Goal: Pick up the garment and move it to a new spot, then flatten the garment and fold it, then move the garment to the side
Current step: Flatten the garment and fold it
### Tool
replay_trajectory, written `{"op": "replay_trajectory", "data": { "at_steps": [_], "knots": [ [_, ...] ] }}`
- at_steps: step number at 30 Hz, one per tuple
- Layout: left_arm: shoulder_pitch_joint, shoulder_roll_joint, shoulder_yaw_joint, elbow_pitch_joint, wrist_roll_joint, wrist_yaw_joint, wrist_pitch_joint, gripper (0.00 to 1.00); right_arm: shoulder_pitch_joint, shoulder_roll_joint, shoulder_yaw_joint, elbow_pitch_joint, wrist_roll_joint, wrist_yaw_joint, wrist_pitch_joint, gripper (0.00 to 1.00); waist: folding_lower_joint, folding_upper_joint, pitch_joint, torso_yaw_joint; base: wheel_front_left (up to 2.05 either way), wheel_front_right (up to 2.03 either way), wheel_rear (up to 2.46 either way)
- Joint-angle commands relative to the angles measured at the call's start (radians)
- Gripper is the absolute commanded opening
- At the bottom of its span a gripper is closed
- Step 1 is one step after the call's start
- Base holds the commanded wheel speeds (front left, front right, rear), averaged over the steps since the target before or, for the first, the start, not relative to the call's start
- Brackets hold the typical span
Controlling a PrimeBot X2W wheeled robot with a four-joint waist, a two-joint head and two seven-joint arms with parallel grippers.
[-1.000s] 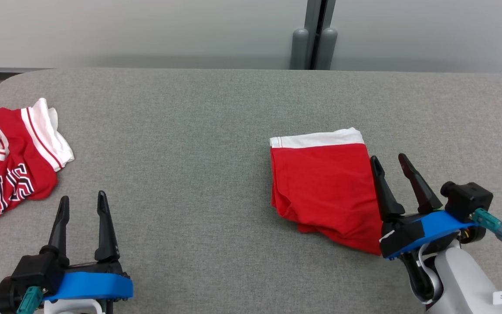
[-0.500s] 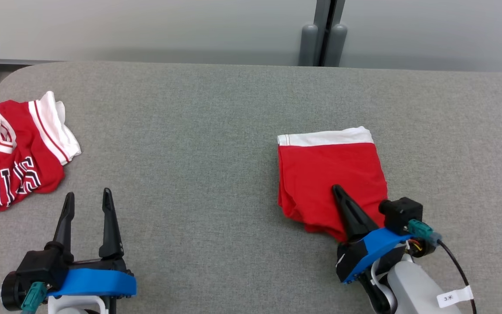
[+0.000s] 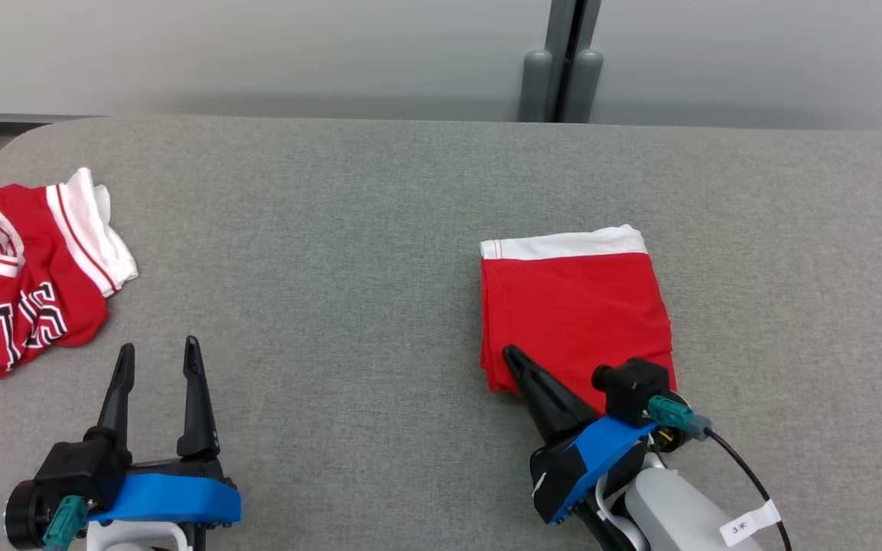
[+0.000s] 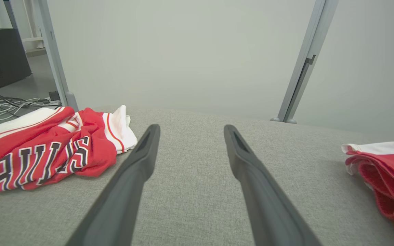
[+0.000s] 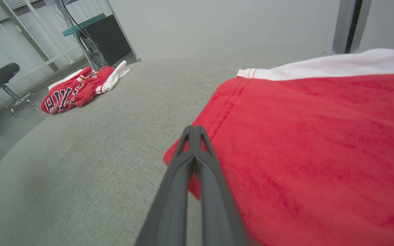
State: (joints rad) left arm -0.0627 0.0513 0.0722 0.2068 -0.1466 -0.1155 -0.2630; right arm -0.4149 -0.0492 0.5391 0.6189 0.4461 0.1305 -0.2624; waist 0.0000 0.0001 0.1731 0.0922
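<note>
**Red fold on grey table, right fingers shut at its near corner**

Grey woven fabric covers the table [image 3: 349,229]. Nearest, at lower left, the left gripper [image 3: 159,346] hovers over bare cloth with its two dark fingers spread apart and nothing between them. The left wrist view looks out through that same gap [image 4: 192,129].

At lower right, the right gripper [image 3: 511,356] has its fingers pressed flat together. Its tip is at the near-left corner of the folded red garment [image 3: 575,306]. In the right wrist view the closed tip [image 5: 193,129] lies over the red hem, and no cloth shows between the fingers.

The garment lies right of centre, squared up, with its white band along the far edge.

Further left, by the table's left edge and well apart, lies a crumpled red-and-white jersey [image 3: 20,275] with black lettering.

Beyond the table's far edge are a pale wall and a grey post [image 3: 561,76].
</note>
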Motion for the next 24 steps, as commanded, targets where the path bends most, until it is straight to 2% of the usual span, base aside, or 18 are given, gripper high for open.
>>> {"op": "replay_trajectory", "data": {
  "at_steps": [1,5,6,7,8,9,16,24],
  "knots": [
    [0.006,-0.002,0.002,0.001,0.011,-0.005,-0.002,1.0,-0.014,-0.003,-0.014,-0.015,-0.024,0.001,-0.003,0.0,0.0,-0.0001,-0.007,-0.015,0.0,0.0,0.0],
    [0.009,-0.002,0.008,0.004,0.018,-0.006,-0.002,1.0,-0.011,-0.003,-0.063,-0.05,-0.067,0.001,-0.003,0.0,0.0,-0.0001,-0.015,-0.041,0.0,0.0,0.0],
    [0.009,-0.002,0.008,0.005,0.02,-0.007,-0.002,1.0,-0.005,-0.003,-0.086,-0.062,-0.085,0.001,-0.003,0.13,0.0,-0.0001,-0.018,-0.049,0.0,0.0,0.0],
    [0.011,-0.002,0.008,0.006,0.024,-0.007,-0.002,1.0,0.002,-0.003,-0.117,-0.079,-0.104,0.001,-0.003,0.32,0.0,-0.0001,-0.022,-0.059,0.0,0.0,0.0],
    [0.011,-0.002,0.009,0.006,0.027,-0.008,-0.002,1.0,0.013,-0.003,-0.145,-0.094,-0.126,0.001,-0.004,0.62,0.0,-0.0001,-0.025,-0.067,0.0,0.0,0.0],
    [0.011,-0.002,0.01,0.006,0.03,-0.008,-0.002,1.0,0.025,-0.003,-0.175,-0.111,-0.147,0.001,-0.003,1.0,0.0,-0.0001,-0.029,-0.075,0.0,0.0,0.0],
    [0.022,0.0,0.026,0.011,0.063,-0.004,-0.002,1.0,0.103,-0.012,-0.358,-0.202,-0.238,0.001,-0.003,1.0,0.0,-0.0001,-0.059,-0.136,0.0,0.0,0.0],
    [0.05,0.008,0.036,0.023,0.089,-0.007,-0.002,1.0,0.209,-0.013,-0.476,-0.267,-0.291,0.001,-0.003,1.0,0.0,-0.0001,-0.099,-0.166,0.0,0.0,0.0]
  ]
}}
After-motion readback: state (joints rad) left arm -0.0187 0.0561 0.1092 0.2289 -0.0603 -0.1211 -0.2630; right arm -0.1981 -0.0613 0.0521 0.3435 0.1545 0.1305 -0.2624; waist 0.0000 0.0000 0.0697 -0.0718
